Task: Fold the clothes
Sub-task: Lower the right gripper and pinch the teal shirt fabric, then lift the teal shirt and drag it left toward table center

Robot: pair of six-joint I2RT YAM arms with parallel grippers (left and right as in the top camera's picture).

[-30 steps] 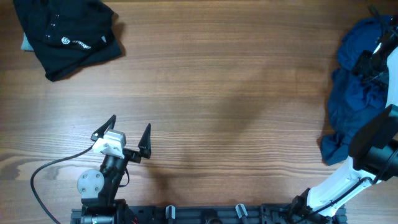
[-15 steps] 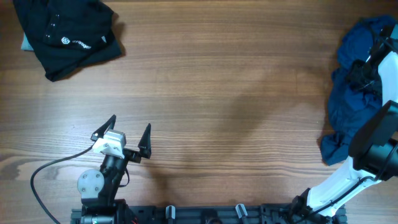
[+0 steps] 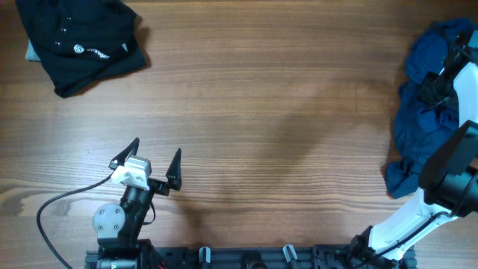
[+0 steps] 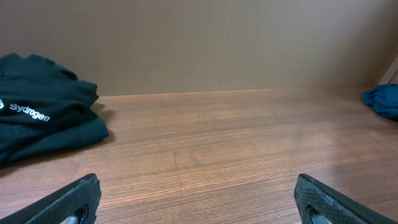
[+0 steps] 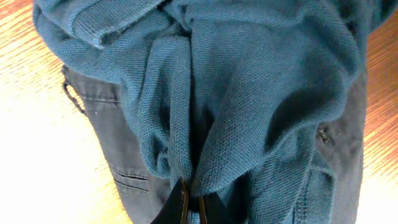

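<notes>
Wooden table (image 3: 284, 112): fills your overhead view. Blue clothes (image 3: 414, 127): crumpled heap at right edge, teal knit (image 5: 249, 81) bunched over darker grey-blue garment (image 5: 106, 143) with stitched seams. Black garment (image 3: 78, 41): loose pile, far left corner, white lettering on it. Your right gripper (image 5: 191, 202): over far part of heap, jaws pressed together, pinching fold of teal knit. Your left gripper (image 3: 157, 146): near left, over bare wood, jaws spread wide, holding nothing. Black cable (image 3: 52, 209): curves past left arm base.
</notes>
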